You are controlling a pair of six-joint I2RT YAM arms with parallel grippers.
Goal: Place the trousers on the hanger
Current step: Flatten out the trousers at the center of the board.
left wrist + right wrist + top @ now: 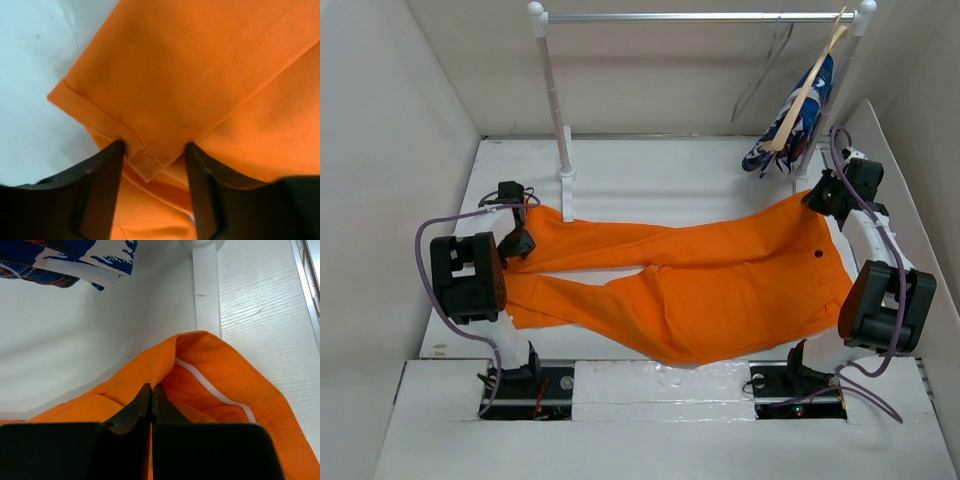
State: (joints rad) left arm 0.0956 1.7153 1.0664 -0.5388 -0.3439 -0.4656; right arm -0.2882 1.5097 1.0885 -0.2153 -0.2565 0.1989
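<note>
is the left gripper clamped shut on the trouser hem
No, the left gripper has its fingers apart, straddling the hem corner of the trousers.

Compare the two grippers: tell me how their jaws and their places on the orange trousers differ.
The left gripper has its jaws apart, with a hem corner of the trousers lying between them; the right gripper has its jaws pressed together on the waistband edge. The left gripper is at a leg end, the right gripper at the waist end, where the fabric stands up. Both sit at an edge of the same garment.
</note>
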